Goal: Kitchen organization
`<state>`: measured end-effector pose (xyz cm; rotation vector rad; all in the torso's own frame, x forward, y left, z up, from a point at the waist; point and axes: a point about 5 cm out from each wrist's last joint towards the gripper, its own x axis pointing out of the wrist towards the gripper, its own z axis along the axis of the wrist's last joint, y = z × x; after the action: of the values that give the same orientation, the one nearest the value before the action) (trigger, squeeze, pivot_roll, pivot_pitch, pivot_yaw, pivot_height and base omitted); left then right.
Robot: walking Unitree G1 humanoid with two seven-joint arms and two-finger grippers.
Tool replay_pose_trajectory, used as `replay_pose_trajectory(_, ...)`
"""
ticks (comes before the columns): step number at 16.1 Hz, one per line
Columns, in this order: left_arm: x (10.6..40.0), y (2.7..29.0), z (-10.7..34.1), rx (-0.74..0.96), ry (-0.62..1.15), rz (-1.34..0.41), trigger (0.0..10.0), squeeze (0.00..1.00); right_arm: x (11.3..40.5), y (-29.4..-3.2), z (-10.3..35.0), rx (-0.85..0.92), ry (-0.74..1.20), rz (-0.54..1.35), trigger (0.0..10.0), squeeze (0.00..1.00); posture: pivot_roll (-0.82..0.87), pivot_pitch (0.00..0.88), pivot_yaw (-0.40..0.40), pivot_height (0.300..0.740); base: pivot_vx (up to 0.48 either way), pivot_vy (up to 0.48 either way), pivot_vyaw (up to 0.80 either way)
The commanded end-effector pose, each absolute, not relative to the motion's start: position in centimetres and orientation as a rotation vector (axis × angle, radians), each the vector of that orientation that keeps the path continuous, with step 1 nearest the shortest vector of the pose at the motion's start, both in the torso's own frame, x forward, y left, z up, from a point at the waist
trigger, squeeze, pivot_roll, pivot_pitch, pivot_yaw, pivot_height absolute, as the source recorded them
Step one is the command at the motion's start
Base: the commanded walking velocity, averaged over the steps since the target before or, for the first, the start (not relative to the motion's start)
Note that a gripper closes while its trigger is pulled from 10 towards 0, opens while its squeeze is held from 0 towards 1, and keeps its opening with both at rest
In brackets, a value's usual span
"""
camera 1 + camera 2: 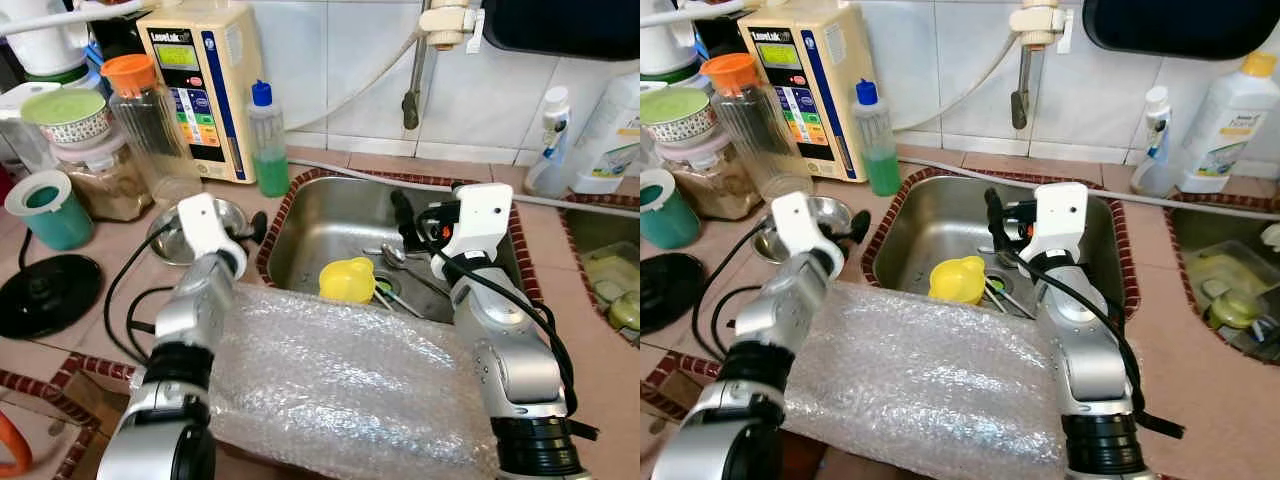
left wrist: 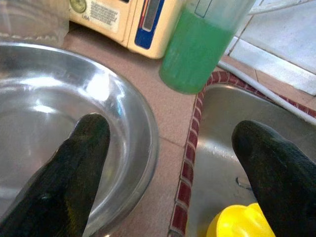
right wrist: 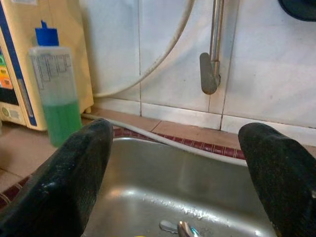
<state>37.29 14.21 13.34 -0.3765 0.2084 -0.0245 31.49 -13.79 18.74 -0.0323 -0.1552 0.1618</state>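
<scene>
Hovering over the stainless-steel sink [image 1: 330,215], the right tool [image 3: 182,173] has fingers apart; the left tool [image 2: 168,173], also apart, straddles the strip of counter between the sink and the round steel bowl [image 2: 59,113] at the sink's 9 o'clock.

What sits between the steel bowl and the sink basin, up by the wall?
The bottle of green liquid stands on the counter between the steel bowl and the sink; the left wrist view shows it.

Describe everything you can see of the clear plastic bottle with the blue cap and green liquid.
The clear plastic bottle with the blue cap stands upright on the tiled counter, at the sink's back left corner, beside the cream water-purifier unit. Green liquid fills its lower part; the upper part looks empty, with faint printed markings. Neither gripper touches it.
</scene>
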Motion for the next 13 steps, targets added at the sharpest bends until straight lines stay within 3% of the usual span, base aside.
replay_pose_trajectory(1,37.3,14.0,12.8,-0.390,0.231,-0.014,10.0,0.00,31.6,-14.2,18.7,-0.049,-0.152,0.142,10.0,0.00,-0.11,0.000,0.123,0.740,0.000,0.000,0.00)
replay_pose_trajectory(6,36.9,11.3,11.5,-0.380,0.280,-0.085,10.0,0.00,31.1,-17.5,18.5,-0.050,-0.154,0.010,10.0,0.00,-0.20,0.000,0.180,0.740,0.000,0.000,0.00)
replay_pose_trajectory(9,37.3,11.0,11.6,-0.398,0.265,-0.064,10.0,0.00,31.2,-17.6,18.4,-0.045,-0.160,0.020,10.0,0.00,-0.22,0.000,0.178,0.740,0.000,0.000,0.00)
replay_pose_trajectory(13,37.2,12.5,11.7,-0.392,0.244,0.004,10.0,0.00,32.1,-15.6,18.5,-0.068,-0.161,0.106,10.0,0.00,-0.17,0.000,0.140,0.740,0.000,0.000,0.00)
